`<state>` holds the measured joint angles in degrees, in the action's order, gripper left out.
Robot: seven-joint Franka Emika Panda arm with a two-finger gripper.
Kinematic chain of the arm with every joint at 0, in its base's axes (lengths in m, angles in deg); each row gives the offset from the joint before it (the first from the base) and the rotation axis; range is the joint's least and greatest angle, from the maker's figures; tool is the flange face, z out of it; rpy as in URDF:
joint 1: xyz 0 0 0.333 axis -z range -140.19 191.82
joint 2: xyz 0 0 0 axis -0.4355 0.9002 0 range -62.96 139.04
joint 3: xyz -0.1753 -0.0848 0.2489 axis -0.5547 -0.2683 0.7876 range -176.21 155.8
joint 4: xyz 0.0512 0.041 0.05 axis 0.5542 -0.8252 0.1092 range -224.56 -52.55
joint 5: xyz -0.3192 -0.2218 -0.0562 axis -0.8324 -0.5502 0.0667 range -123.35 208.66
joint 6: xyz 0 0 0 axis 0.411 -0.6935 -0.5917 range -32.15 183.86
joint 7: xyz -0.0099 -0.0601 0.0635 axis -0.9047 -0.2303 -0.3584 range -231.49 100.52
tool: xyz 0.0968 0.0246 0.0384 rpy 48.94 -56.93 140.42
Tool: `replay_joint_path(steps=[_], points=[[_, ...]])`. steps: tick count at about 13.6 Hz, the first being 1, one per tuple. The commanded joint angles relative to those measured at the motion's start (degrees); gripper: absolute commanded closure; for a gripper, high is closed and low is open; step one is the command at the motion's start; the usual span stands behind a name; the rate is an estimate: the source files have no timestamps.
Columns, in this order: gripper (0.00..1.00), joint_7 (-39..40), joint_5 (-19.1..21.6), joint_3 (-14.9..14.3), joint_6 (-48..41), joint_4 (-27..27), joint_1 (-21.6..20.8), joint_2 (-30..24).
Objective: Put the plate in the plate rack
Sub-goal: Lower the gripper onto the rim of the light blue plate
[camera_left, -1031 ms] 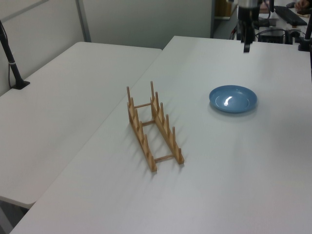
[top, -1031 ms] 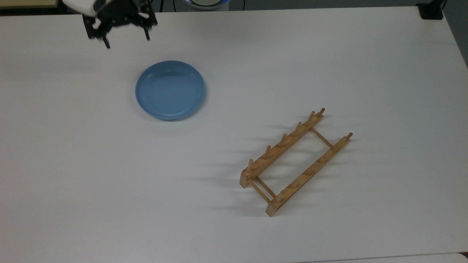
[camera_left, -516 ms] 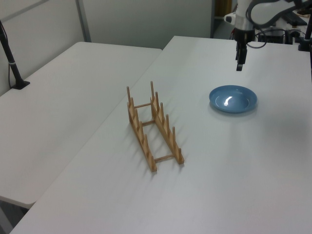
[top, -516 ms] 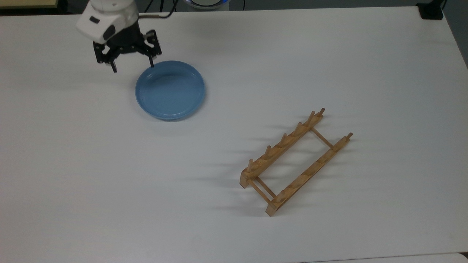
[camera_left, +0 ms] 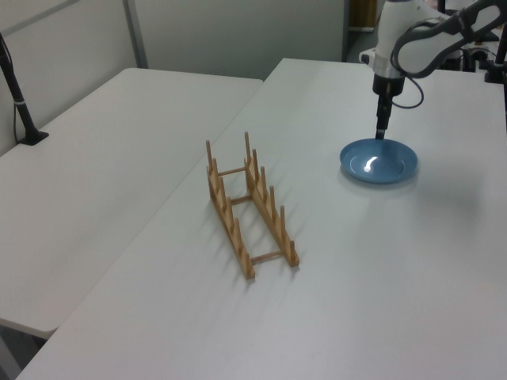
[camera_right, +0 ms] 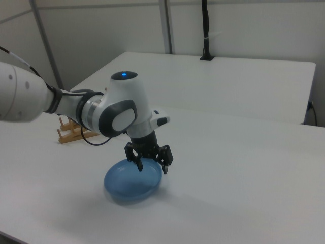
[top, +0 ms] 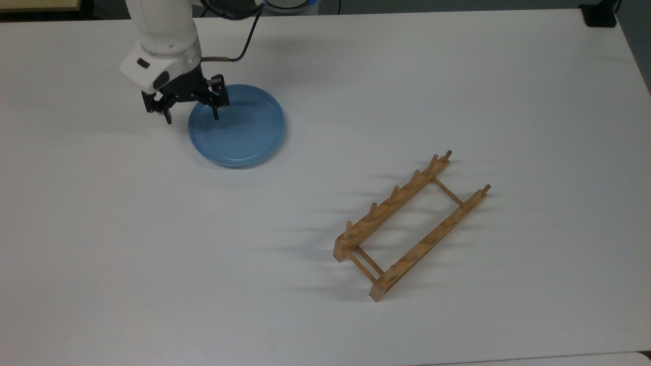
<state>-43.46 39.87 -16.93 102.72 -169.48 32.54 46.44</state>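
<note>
Top view, left to right. The gripper (top: 191,117) has dropped from high at the far-left table edge down onto the plate (top: 244,129) over the last second. Fingers are spread wide, straddling the plate's left rim: one finger outside it, one over the well. Not yet pinching. The plate lies flat on the table (top: 127,244), unmoved, far-left of centre. The plate rack (top: 411,223) sits well apart to the right and nearer, empty, unmoved. In the right view the gripper (camera_right: 151,163) hangs at the plate's (camera_right: 127,185) far rim. Likely step: approach nearly done, rim grasp next; lift and transfer all remain.
</note>
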Motion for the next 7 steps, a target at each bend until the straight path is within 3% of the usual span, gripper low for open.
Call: replay_joint_path(steps=[1,2,5,7], points=[[0.06,-7.76,-0.64,-0.05,3.15,-0.98,-0.13,2.14],[0.07,-8.13,-0.73,-0.05,3.24,-0.89,-0.13,2.32],[0.19,-8.48,-0.73,-0.05,3.24,-0.89,0.83,2.84],[0.35,-9.62,-0.73,-0.05,3.24,-0.80,1.01,3.02]])
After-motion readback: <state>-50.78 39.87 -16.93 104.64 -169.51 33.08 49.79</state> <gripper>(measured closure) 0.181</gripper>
